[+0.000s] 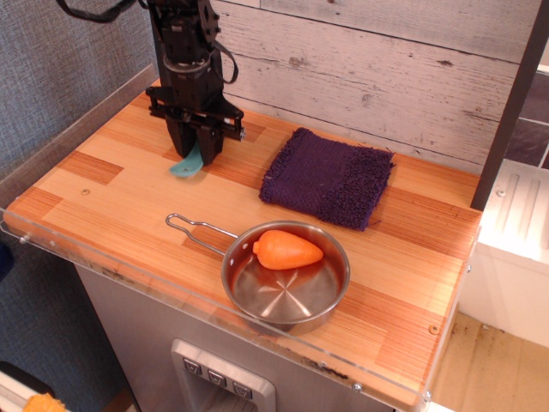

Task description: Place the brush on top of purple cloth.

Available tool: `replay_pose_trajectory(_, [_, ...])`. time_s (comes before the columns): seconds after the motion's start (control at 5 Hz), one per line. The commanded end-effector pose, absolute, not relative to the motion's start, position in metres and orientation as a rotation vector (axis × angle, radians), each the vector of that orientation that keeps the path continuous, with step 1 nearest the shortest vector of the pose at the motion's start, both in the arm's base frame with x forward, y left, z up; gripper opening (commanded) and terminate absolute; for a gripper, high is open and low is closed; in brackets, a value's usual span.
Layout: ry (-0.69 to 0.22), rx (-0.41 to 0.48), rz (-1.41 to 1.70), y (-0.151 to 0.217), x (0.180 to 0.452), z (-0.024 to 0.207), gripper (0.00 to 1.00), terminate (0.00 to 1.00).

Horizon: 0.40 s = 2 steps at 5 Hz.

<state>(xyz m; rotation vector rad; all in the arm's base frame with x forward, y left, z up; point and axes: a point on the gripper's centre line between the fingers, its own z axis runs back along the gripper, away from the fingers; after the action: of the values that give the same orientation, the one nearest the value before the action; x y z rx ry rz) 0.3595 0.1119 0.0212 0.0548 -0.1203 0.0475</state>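
The teal brush (pixel 188 165) lies on the wooden counter at the back left, only its rounded end showing below the fingers. My black gripper (pixel 195 151) stands upright over it, its fingers closed in around the brush's upper part, tips at the counter. The dark purple cloth (pixel 328 177) lies flat to the right of the gripper, about a hand's width away, with nothing on it.
A steel pan (pixel 286 277) with a long handle (pixel 193 227) sits at the front, holding an orange carrot-shaped toy (pixel 287 250). A white plank wall runs behind the counter (pixel 103 189). A dark post (pixel 511 103) stands at the right.
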Motion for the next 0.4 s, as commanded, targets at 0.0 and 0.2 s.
replay_pose_trajectory(0.0, [-0.296, 0.021, 0.098, 0.076, 0.343, 0.12, 0.0, 0.0])
replay_pose_trajectory(0.2, [-0.277, -0.016, 0.063, 0.027, 0.346, 0.122, 0.0, 0.0])
